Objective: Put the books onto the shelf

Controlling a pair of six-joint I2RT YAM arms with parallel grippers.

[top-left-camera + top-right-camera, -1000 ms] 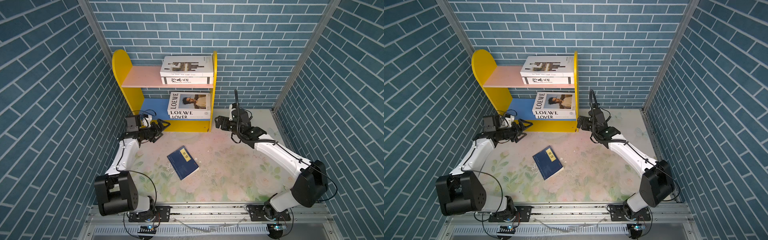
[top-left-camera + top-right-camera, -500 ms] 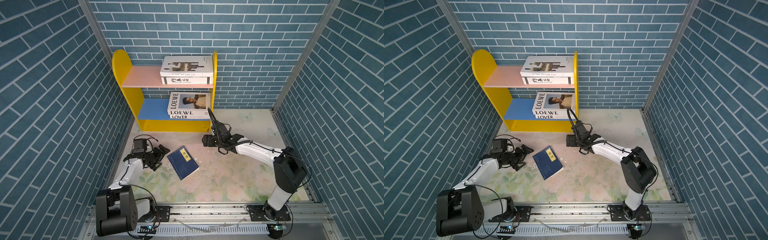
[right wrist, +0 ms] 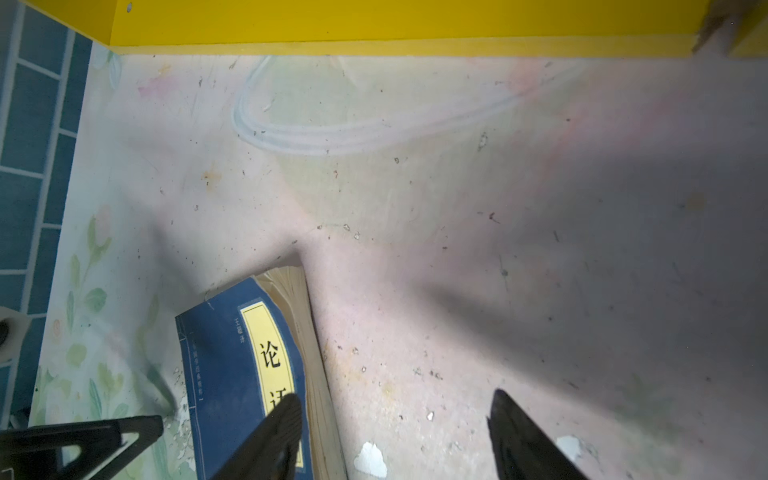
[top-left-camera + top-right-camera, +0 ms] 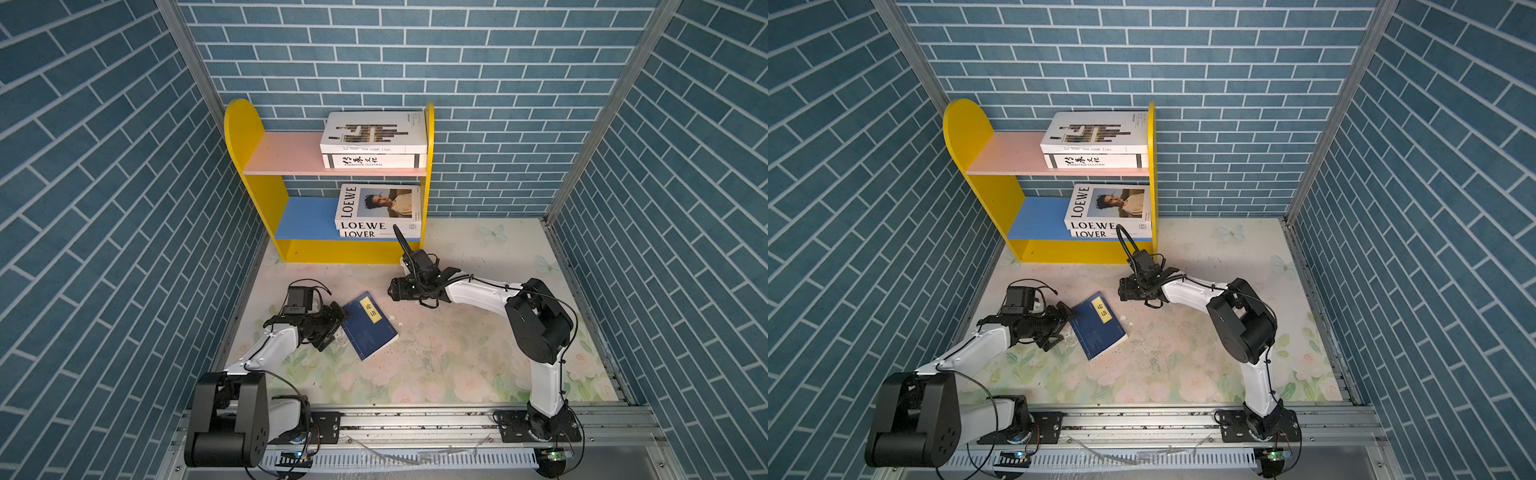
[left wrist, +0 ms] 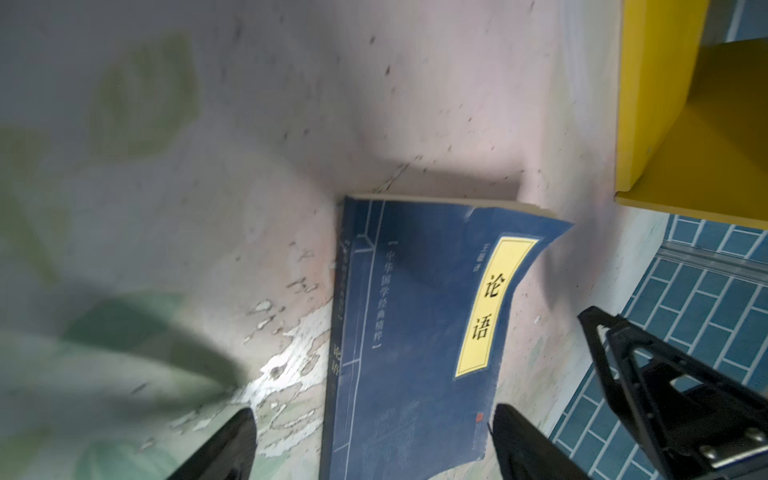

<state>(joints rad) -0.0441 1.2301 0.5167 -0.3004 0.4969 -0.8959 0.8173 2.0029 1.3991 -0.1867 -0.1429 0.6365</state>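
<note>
A thin navy book (image 4: 368,330) (image 4: 1098,328) with a yellow label lies flat on the floral floor mat. My left gripper (image 4: 332,328) (image 5: 374,436) is low at its left edge and open, one finger on each side of the book's (image 5: 415,332) near end. My right gripper (image 4: 392,289) (image 3: 395,436) hovers at the book's far right corner, open. One of its fingers (image 3: 274,436) is over the yellow label, the other over bare mat. The shelf (image 4: 245,133) (image 4: 967,129) holds two white books (image 4: 374,133) on the pink board and two more (image 4: 378,208) on the blue board.
Blue brick walls close in the left, right and back. The shelf's yellow base board (image 3: 374,25) stands just beyond the right gripper. White flakes (image 3: 370,459) dot the worn mat. A metal rail (image 4: 415,419) runs along the front edge.
Both arms left the shelf and dropped toward the navy book, the left from the side, the right from the far end. The right gripper's jaws have narrowed.
</note>
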